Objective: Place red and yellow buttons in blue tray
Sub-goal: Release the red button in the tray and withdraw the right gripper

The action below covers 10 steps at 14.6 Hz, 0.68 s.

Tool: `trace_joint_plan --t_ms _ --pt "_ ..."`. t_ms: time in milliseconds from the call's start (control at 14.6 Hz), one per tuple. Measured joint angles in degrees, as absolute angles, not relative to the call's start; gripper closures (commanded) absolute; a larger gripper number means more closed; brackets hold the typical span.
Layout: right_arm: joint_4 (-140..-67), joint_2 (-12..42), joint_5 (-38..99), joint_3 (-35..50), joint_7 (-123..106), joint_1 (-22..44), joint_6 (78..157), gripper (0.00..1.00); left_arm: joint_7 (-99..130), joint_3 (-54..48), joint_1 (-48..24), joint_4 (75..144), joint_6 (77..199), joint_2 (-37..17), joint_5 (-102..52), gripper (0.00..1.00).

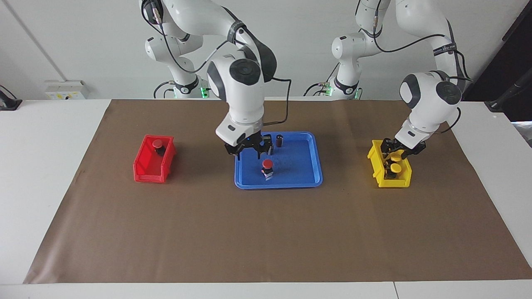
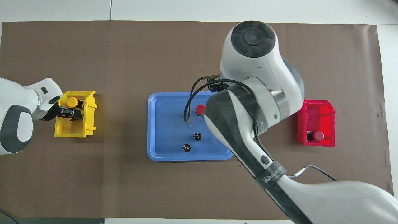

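1. One red button (image 1: 268, 165) is standing upright in the blue tray (image 1: 309, 176), cap up, near the middle. The right gripper (image 1: 247, 150) hangs over the tray's edge toward the right arm's end, jaws spread, nothing in them.
2. In the facing view the other red button (image 1: 157, 144) is in the red bin (image 1: 147, 171), roughly 9 o'clock from that gripper. The right arm is clearly the closer one for it.
3. The left gripper (image 1: 401, 152) is down in the yellow bin (image 1: 379, 172) around the upper yellow button (image 1: 397, 158); can't tell if it's actually gripping. A second yellow button (image 1: 395, 167) sits just below it.
4. The right arm's wrist points straight down.
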<state>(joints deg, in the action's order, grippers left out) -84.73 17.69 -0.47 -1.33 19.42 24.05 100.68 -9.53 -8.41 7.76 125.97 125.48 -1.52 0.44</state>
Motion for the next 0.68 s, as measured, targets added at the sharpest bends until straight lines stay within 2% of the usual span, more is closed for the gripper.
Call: trace_joint_plan --t_ms 205,411,685 --pt "-96.4 8.1 -0.5 -1.5 10.1 14.3 100.2 0.39 -9.5 -8.4 7.8 126.0 125.6 -1.5 0.4 0.30" --pt "-110.7 -1.1 -0.4 -1.5 3.5 6.6 104.0 0.40 -9.5 -8.4 7.8 126.1 125.9 -1.4 0.4 0.44" --pt "-125.7 -7.3 -0.4 -1.5 -5.0 -1.1 114.7 0.41 -9.5 -8.4 7.8 126.4 126.1 -1.4 0.4 0.43"
